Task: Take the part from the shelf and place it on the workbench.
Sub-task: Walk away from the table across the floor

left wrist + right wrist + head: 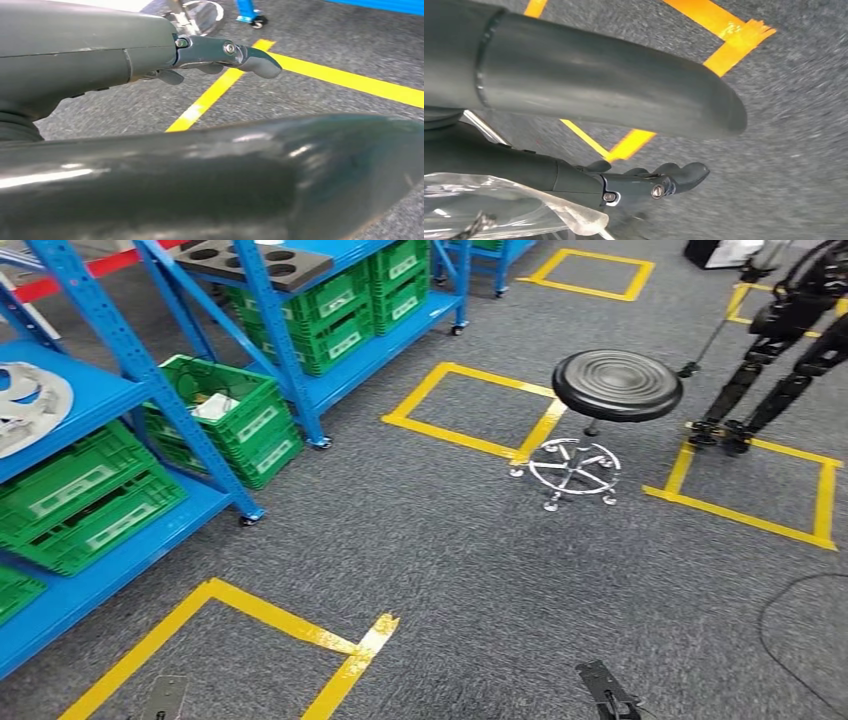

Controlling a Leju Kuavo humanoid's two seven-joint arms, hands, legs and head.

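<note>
Smooth grey left hand [220,55] empty, fingers extended, right hand [649,182] likewise, speckled carpet [450,540].

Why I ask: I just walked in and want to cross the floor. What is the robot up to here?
The robot stands by blue shelves holding green crates. A white part lies on a shelf, untouched. Both arms hang low over the carpet. The left hand holds nothing, its fingers straight. Clear plastic shows beside the right hand; whether it is held is unclear.
</note>
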